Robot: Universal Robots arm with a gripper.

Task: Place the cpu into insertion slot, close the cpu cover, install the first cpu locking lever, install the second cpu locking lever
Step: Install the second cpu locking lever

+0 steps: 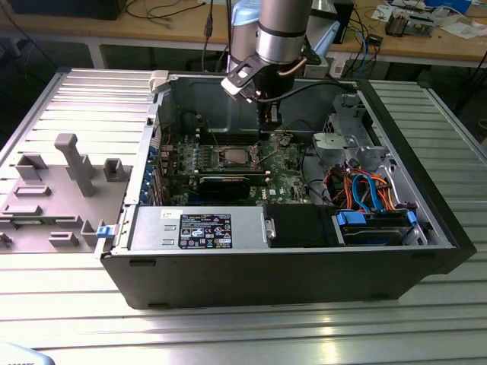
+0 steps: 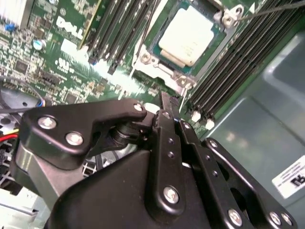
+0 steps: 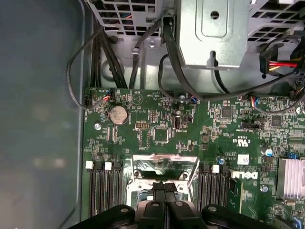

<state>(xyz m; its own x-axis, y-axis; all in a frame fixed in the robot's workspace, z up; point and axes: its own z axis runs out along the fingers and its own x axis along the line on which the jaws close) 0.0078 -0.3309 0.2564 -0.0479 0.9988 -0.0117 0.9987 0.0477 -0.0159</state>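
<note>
The cpu (image 2: pixel 189 36), a flat square chip with a dull silver top, sits in the insertion slot (image 1: pixel 232 157) on the green board. The cpu cover (image 2: pixel 159 67), a thin silver frame, appears to lie down around the chip's edges; in the first wrist view its shiny edge (image 3: pixel 164 164) shows just past the fingers. My gripper (image 2: pixel 167 101) is shut with nothing visibly between its fingers. Its tips hover at the socket's edge (image 3: pixel 164 187). In the exterior view the gripper (image 1: pixel 268 131) hangs inside the case, just to the exterior view's right of the socket. A thin lever wire (image 2: pixel 267 9) runs past the socket's far corner.
Long black memory slots (image 2: pixel 119 33) flank the socket on both sides. Black cables (image 3: pixel 102 52) and a metal drive cage (image 3: pixel 212 33) stand beyond the board. The case walls (image 1: pixel 152 137) enclose the work area. A grey fixture tray (image 1: pixel 53 190) lies at the exterior view's left.
</note>
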